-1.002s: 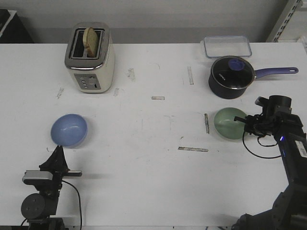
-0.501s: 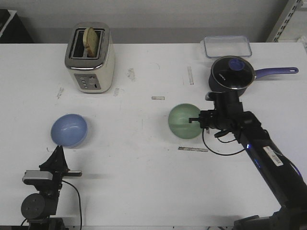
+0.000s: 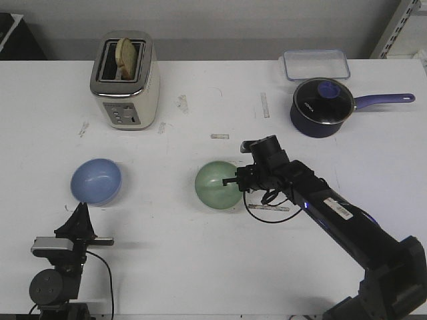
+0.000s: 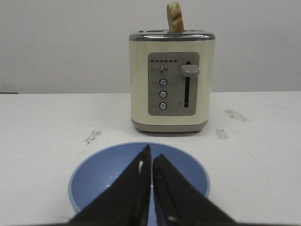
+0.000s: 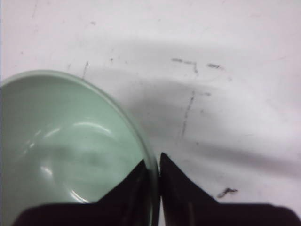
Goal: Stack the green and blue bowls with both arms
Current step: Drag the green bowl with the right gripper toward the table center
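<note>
The pale mint green round bowl (image 3: 218, 186) now sits near the middle of the white worktop (image 3: 200, 260), carried leftward from its spot below the dark navy saucepan (image 3: 322, 107) earlier. The right pincer (image 3: 231, 181) is clamped on its rim, one finger inside and one outside. That closes much of the gap to the light periwinkle blue round bowl (image 3: 97, 180), which has not moved. The left pincer (image 4: 151, 165) remains nearly closed and empty, hovering just before the blue bowl.
</note>
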### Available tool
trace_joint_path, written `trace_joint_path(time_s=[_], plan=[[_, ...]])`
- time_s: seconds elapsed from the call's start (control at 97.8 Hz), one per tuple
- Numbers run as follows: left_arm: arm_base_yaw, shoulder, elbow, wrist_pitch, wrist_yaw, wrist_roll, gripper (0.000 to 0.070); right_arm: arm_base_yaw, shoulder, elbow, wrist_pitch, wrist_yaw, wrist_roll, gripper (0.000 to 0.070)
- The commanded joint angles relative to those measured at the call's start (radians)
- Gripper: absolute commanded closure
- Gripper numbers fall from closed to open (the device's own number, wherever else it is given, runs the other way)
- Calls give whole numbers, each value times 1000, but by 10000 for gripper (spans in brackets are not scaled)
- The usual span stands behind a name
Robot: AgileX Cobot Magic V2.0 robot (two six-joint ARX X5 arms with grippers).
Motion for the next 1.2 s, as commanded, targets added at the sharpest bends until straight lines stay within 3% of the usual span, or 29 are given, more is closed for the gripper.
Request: trace_joint_path(time_s=[0.0, 0.215, 0.327, 0.378, 0.603, 0.767, 0.91, 1.135, 1.155, 1.186], plan=[[2, -2, -22, 14, -2, 5, 699, 5, 36, 14, 13, 1, 29, 694], [2, -2, -22, 14, -2, 5, 699, 9, 50, 14, 22, 1, 29, 668], [2, -2, -22, 14, -2, 5, 699, 9, 48, 14, 28, 1, 29, 465], [2, -2, -22, 14, -2, 5, 699, 9, 46, 14, 32, 1, 29, 407], [2, -2, -22, 14, -2, 5, 699, 3, -21, 14, 49, 9, 14, 401], [2, -2, -22, 14, -2, 5, 699, -2, -111, 12, 48, 35, -73, 401], [2, -2, -22, 14, -2, 5, 699, -19, -208, -14, 58, 127, -202, 412], [2, -2, -22, 15, -2, 5, 699, -92, -407, -141, 136, 282, -356, 668], [2, -2, -22, 14, -2, 5, 699, -232, -685, -406, 381, 316, -402, 688], [2, -2, -22, 14, -2, 5, 699, -252, -720, -439, 409, 316, -402, 688]])
